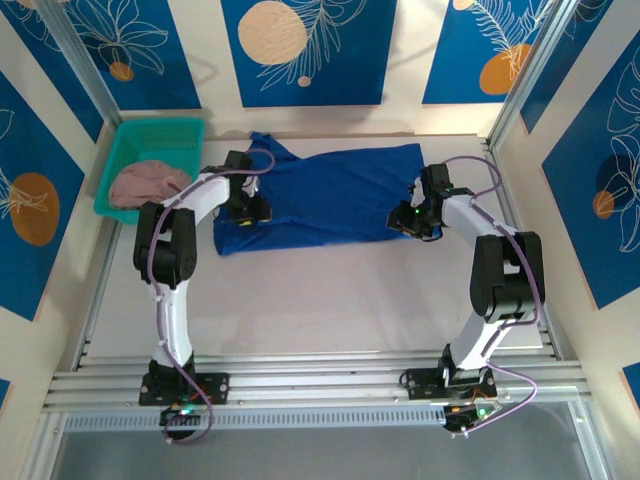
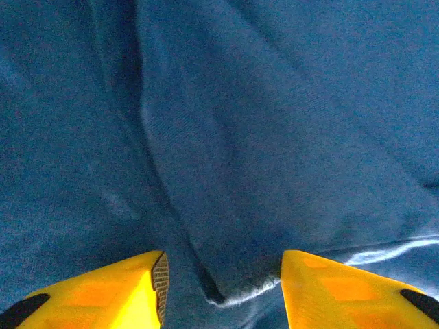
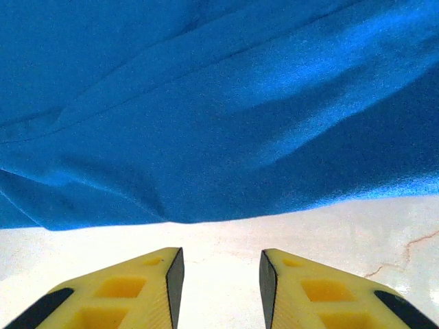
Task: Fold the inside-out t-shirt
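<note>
The near half of the table (image 1: 330, 300) lies bare between the two arm bases, so plenty of open room is offered on that side for cloth to be drawn or turned over.

Further out, the right gripper (image 3: 220, 259) is seen with its jaws parted and nothing between them but bare tabletop. The near edge of the t-shirt (image 1: 330, 195) lies just beyond its fingertips. The left gripper (image 2: 223, 264) is set low over the shirt's left end, its jaws likewise parted. A raised ridge of cloth and a pale hem lie between the fingers, but nothing is seen to be pinched.

The shirt is spread crosswise over the far middle of the table as a wide, wrinkled band, with one sleeve poking out at its far left corner. The step in hand is judged to be a setting-up of grips between folds, with neither end held. For the next move, the right jaws would need to be eased forward under or over the near edge and closed on it, and a pinch taken at the left. The cloth could then be carried toward the open near side.

Beyond the shirt, little room is left before the far wall. At the far left, a basket (image 1: 120, 150) holding a pink garment (image 1: 145, 183) stands close to the left arm, and is best kept clear of.
</note>
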Action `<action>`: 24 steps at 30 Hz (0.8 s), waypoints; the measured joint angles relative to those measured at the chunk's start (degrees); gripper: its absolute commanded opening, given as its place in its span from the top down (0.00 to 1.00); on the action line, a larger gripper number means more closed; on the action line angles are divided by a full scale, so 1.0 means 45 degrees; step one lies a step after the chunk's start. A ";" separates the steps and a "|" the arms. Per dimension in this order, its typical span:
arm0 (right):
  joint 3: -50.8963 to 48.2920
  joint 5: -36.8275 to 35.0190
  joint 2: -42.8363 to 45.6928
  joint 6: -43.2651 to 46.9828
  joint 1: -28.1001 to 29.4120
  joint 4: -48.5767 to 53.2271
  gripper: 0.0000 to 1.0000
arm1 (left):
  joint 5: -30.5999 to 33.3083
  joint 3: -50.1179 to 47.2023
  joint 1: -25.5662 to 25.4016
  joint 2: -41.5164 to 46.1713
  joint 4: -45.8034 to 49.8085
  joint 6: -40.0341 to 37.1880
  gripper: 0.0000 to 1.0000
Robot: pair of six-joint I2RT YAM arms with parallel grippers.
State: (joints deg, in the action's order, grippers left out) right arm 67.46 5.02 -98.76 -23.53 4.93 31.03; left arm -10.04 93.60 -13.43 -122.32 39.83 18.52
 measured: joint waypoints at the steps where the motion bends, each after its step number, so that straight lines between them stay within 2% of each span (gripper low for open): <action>1: 0.0000 0.0000 0.0000 0.0005 0.0000 0.0000 0.63 | -0.0034 -0.0117 0.0010 0.0000 -0.0078 0.0034 0.55; 7: 0.0000 -0.0005 0.0000 0.0000 0.0024 0.0000 0.63 | -0.0350 -0.0146 0.0010 0.0000 -0.0423 0.0170 0.77; 17: 0.0000 -0.0005 0.0000 0.0000 0.0063 0.0000 0.63 | -0.0583 -0.0015 0.0010 -0.0029 -0.0617 0.0199 1.00; 24: 0.0000 -0.0005 0.0000 0.0000 0.0073 0.0000 0.63 | -0.0627 0.0442 0.0010 -0.0073 -0.0617 0.0185 1.00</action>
State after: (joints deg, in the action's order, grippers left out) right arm 67.46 4.99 -98.76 -23.53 5.26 31.03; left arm -12.86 95.59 -13.39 -122.65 37.06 19.35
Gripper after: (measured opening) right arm 0.369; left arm 0.037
